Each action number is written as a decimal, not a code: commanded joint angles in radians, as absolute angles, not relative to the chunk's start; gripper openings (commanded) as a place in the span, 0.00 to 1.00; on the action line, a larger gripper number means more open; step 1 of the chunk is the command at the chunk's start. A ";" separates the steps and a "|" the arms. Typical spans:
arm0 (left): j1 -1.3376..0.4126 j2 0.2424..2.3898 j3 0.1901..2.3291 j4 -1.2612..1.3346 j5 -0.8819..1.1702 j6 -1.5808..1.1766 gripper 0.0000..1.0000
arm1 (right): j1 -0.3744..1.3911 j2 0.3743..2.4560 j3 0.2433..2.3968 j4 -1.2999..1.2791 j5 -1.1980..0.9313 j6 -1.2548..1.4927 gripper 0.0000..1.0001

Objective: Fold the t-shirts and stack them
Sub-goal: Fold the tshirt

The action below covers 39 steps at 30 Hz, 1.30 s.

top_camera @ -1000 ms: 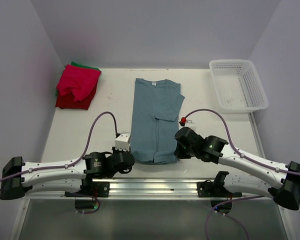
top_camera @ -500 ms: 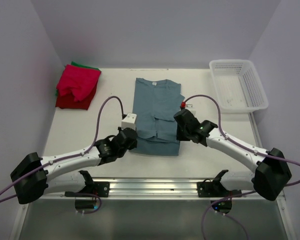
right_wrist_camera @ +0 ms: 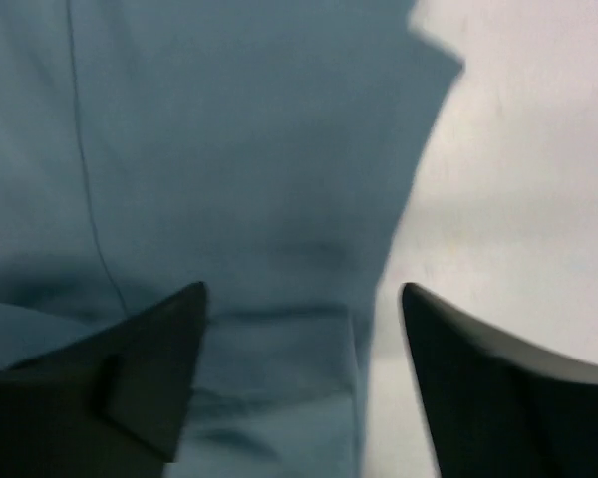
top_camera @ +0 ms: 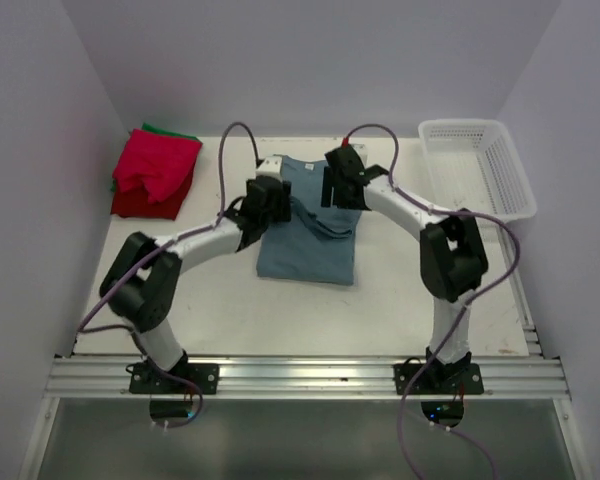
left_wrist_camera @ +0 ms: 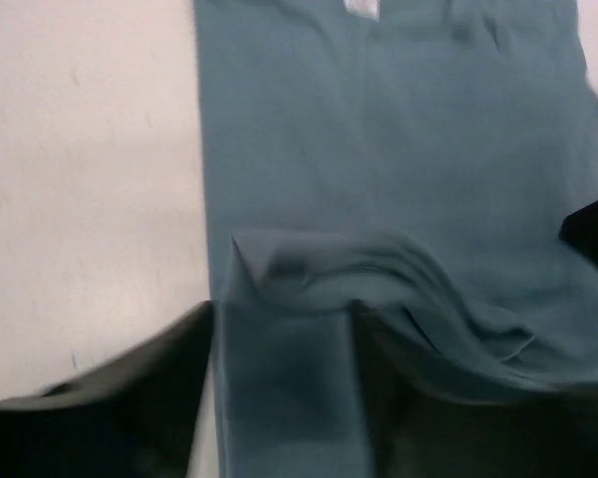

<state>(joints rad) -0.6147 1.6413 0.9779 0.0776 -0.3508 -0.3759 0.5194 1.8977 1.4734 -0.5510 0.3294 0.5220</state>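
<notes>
The dusty blue-grey t-shirt (top_camera: pixel 310 250) lies on the table folded over, its lower half laid up toward the collar and a rumpled fold (left_wrist_camera: pixel 379 269) across its middle. My left gripper (top_camera: pixel 270 205) hovers over the shirt's left edge. Its jaws stand apart, and a strip of the cloth (left_wrist_camera: pixel 284 398) lies between them. My right gripper (top_camera: pixel 340 190) is over the shirt's right edge (right_wrist_camera: pixel 379 259), open wide, with cloth below the gap. A pile of red t-shirts (top_camera: pixel 155 175) sits at the far left on a green one (top_camera: pixel 170 130).
A white mesh basket (top_camera: pixel 477 168) stands at the back right corner. The enclosure's walls close in the table on the left, the back and the right. The arms' cables arch over the back of the table.
Both arms swept from the near edge toward the back, carrying the shirt's lower hem up over its upper half. Both grippers, shut before, now stand open.
</notes>
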 commanded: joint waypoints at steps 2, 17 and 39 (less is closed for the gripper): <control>-0.419 1.915 1.421 -0.053 -0.321 -0.395 1.00 | 0.440 2.098 1.867 -0.686 0.488 0.465 0.98; -0.373 1.456 1.039 0.058 -0.126 -0.414 1.00 | 0.433 1.545 1.368 -0.474 0.395 0.413 0.98; -0.405 1.173 0.509 0.009 0.162 -0.526 1.00 | 0.529 1.187 0.684 -0.336 -0.071 0.701 0.91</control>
<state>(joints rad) -0.4007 1.1767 0.5579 -0.1032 0.0948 -0.4896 0.5289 1.1912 0.7208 -0.4179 -0.0006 0.6514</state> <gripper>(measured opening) 0.997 0.916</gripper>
